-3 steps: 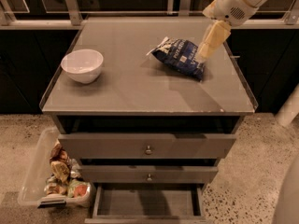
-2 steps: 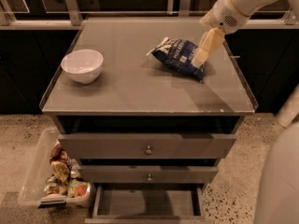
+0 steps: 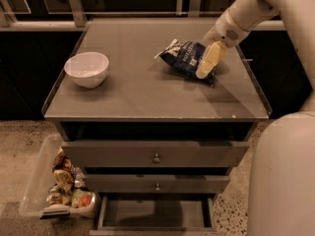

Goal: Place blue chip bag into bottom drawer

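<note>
The blue chip bag [image 3: 184, 57] lies on the grey cabinet top [image 3: 147, 92] at the back right, dark navy with white lettering. My gripper [image 3: 205, 68] hangs over the bag's right end, its cream fingers pointing down at the bag. The bottom drawer [image 3: 155, 213] is pulled out at the foot of the cabinet, and its flat grey floor is bare.
A white bowl [image 3: 87, 69] stands on the left of the cabinet top. Two upper drawers with small round knobs [image 3: 156, 158] are shut. A clear plastic bin [image 3: 56, 186] with crumpled snack wrappers stands on the floor to the left. My arm [image 3: 283, 176] fills the lower right.
The arm has shifted a little lower and toward the bag's right end. The bag has not moved.
</note>
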Robot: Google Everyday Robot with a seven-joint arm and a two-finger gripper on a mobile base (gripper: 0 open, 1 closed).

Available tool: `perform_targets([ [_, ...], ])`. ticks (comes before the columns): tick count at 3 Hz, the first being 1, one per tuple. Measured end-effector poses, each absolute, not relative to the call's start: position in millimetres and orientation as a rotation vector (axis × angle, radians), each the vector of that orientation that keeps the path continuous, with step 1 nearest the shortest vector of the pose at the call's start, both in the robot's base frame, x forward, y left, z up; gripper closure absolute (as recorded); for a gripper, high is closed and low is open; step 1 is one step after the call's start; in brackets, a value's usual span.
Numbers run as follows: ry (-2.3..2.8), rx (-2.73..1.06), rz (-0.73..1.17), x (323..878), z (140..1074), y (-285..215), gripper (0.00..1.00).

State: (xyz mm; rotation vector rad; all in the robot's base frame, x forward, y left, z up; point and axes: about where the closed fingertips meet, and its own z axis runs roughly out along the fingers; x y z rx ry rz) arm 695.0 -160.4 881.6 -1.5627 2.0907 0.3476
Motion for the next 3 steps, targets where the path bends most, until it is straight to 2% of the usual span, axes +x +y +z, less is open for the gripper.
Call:
perform_targets([
  [1, 2.126, -1.597, 0.368, 699.3, 855.8, -153.8, 0.07],
  [2, 2.127, -1.598, 0.369, 699.5, 854.7, -153.5, 0.25],
  [3, 2.127, -1.598, 0.369, 699.5, 854.6, -153.5, 0.50],
])
